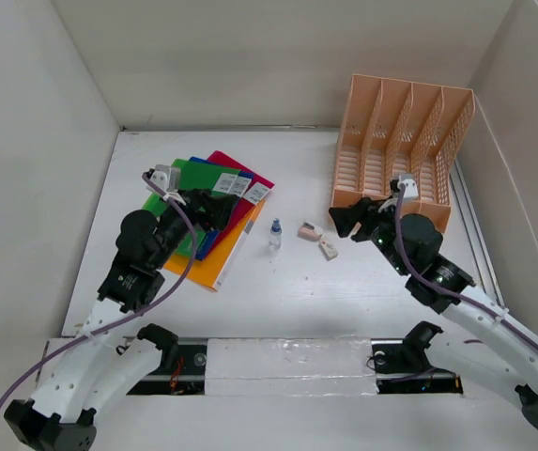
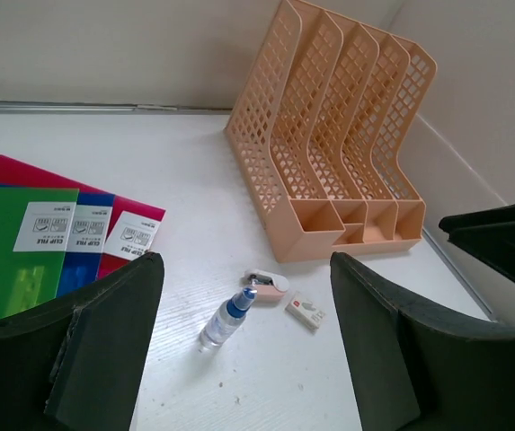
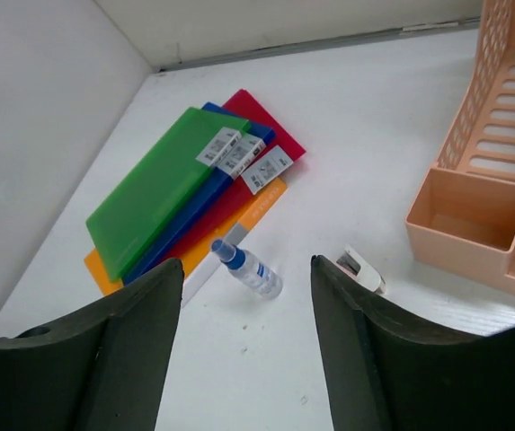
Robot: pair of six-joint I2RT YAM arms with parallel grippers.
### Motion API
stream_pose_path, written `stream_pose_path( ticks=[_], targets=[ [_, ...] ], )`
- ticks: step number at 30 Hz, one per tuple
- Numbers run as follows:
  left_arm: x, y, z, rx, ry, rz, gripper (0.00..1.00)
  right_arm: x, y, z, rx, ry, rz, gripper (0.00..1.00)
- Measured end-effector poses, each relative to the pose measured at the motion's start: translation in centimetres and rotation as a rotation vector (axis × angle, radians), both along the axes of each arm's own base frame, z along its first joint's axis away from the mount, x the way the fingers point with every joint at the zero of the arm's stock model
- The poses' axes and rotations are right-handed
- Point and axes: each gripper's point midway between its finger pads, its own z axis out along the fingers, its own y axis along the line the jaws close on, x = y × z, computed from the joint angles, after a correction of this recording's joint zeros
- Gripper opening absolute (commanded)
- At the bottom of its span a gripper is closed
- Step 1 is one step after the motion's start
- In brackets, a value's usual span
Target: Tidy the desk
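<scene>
1. On the desk [image 1: 278,310], seen from above, we count four folders [image 1: 214,169] fanned at the left: green, blue, red and orange. One peach rack [image 1: 395,141] with four slots stands at the far right. One spray bottle [image 1: 274,235] and two small items [image 1: 308,229] lie between them. The left gripper [image 1: 214,209] hangs over the folders and the right gripper [image 1: 348,221] is just before the rack. We cannot tell their openings from here.
2. In the left wrist view we see only three folders, each with a white label, plus the bottle standing upright and both small items. The fingers [image 2: 104,350] stand wide apart and hold nothing.
3. In the right wrist view we see all four folders but only one small item. The fingers [image 3: 365,359] are also spread wide and empty.
</scene>
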Motion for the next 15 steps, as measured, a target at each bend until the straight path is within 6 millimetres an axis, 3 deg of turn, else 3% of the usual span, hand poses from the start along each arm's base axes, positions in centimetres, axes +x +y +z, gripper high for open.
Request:
stream_pose_path(
  ticks=[1,3,4,5,7,10,11,12,13,14,15],
  targets=[
    [0.0,0.0,0.0,0.002,0.001,0.000,0.71,-0.1,0.2,-0.3,-0.007,0.004,0.006,0.64],
    [0.1,-0.1,-0.2,0.004,0.005,-0.002,0.68,-0.4,0.5,-0.5,-0.016,0.001,0.018,0.50],
    [0.1,-0.1,-0.3,0.006,0.007,-0.004,0.66,-0.5,0.7,-0.3,-0.017,-0.004,0.030,0.41],
    [0.1,-0.1,-0.3,0.007,0.008,-0.005,0.60,-0.6,0.9,-0.3,-0.018,-0.008,0.040,0.18],
    [0.2,-0.2,-0.3,0.009,0.008,-0.006,0.49,-0.7,1.3,-0.1,-0.013,-0.013,0.062,0.00],
    [0.3,-0.2,-0.5,0.011,0.013,-0.007,0.32,-0.4,2.0,-0.4,-0.015,-0.011,0.083,0.00],
    [0.3,-0.3,-0.6,0.013,0.017,-0.009,0.19,-0.3,2.3,-0.8,-0.022,-0.002,0.089,0.00],
    [0.4,-0.4,-0.7,0.013,0.020,-0.011,0.14,-0.1,2.7,-1.3,-0.034,0.008,0.094,0.05],
    [0.4,-0.4,-0.7,0.015,0.021,-0.012,0.08,0.1,3.2,-2.1,-0.050,0.024,0.099,0.17],
    [0.4,-0.4,-0.8,0.016,0.020,-0.012,0.01,0.2,3.6,-2.8,-0.065,0.042,0.103,0.42],
    [0.4,-0.4,-0.7,0.015,0.018,-0.011,0.00,0.4,3.9,-3.7,-0.084,0.061,0.106,0.52]
  ],
)
